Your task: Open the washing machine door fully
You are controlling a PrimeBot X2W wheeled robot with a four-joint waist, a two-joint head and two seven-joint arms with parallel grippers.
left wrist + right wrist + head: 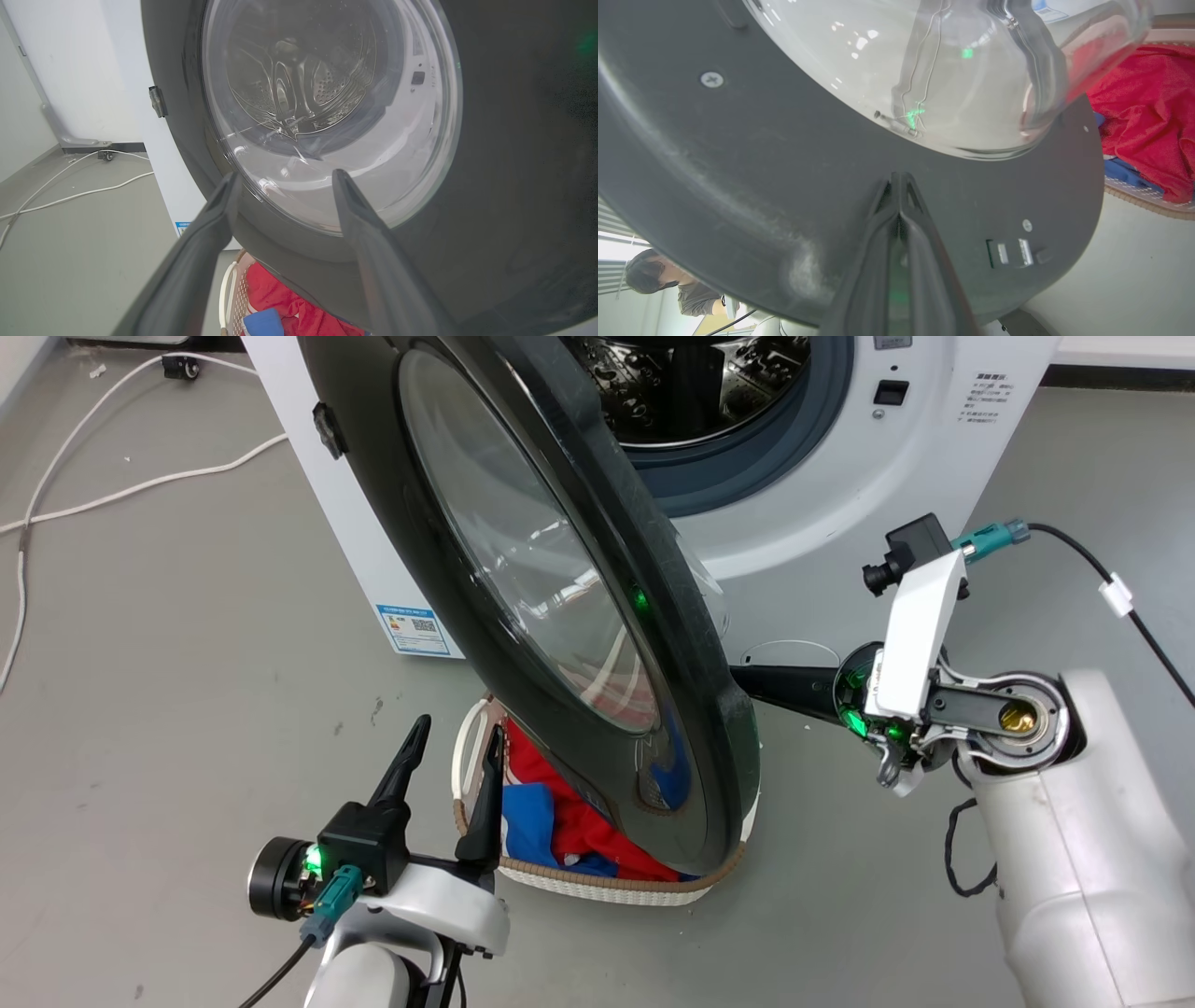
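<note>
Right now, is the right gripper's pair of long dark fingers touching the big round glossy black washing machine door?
Touching. In the head view the right gripper, shut, meets the inner rim of the washing machine door with no gap.

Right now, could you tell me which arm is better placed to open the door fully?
Right: the right gripper, shut, meets the washing machine door's inner face, so can probably push outward. The left gripper hangs open at the outer face.

You see a plain grey floor (168, 663) all round, with white cables (140, 483) trailing across its far left toward a pale wall (21, 121). In your right wrist view, slatted blinds (614, 217) sit above bright light.
</note>
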